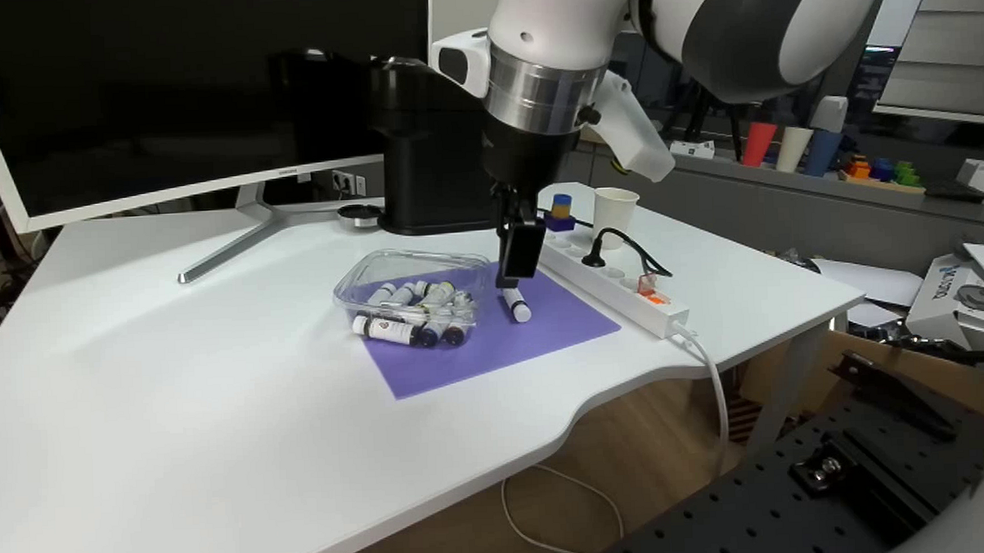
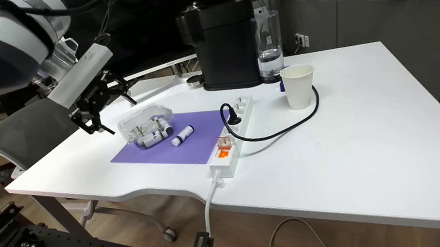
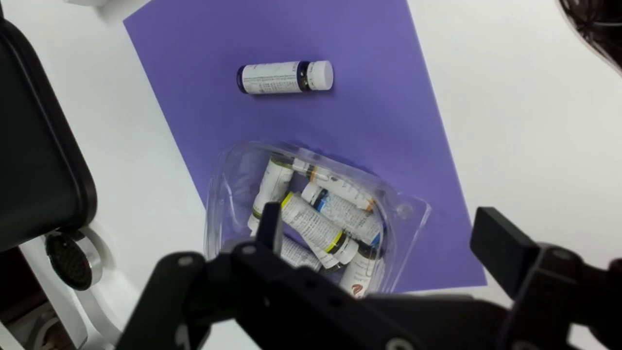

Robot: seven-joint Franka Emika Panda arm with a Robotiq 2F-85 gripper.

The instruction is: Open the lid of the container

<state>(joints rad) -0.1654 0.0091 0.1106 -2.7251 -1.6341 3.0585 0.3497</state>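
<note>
Container (image 3: pixel 398 228) shows everywhere, red cup (image 1: pixel 758 143) only in an exterior view.

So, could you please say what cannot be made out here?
Wrist view: lower part of the container, hidden by the gripper.
Wrist view: dark object at upper right, cut by the edge.
Wrist view: fine print on the loose bottle, illegibly small.
In an exterior view: top of the monitor, beyond the edge.

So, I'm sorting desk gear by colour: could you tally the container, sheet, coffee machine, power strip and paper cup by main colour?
White or off-white: 2 (power strip, paper cup)
Black: 1 (coffee machine)
Purple: 1 (sheet)
Clear: 1 (plastic container)
Total: 5
</note>
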